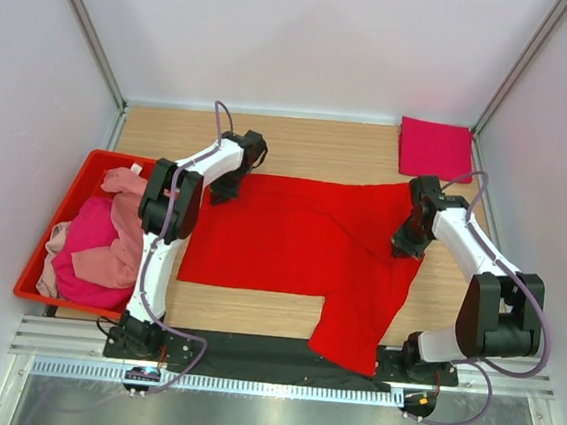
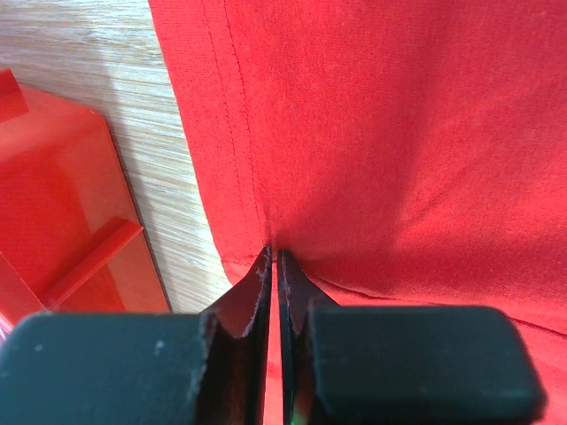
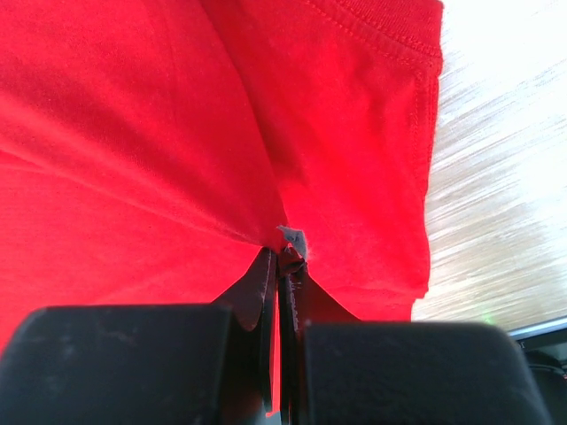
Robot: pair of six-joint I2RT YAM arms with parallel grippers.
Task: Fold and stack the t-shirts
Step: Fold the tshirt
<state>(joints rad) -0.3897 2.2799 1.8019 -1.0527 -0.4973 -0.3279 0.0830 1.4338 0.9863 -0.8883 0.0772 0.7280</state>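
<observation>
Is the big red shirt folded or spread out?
Partly folded. The red t-shirt lies across the table with its far side folded over.

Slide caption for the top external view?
Left gripper and right gripper pinch a bright red cotton t-shirt partly folded on the wooden table; folded magenta t-shirt behind, red plastic bin left.
</observation>
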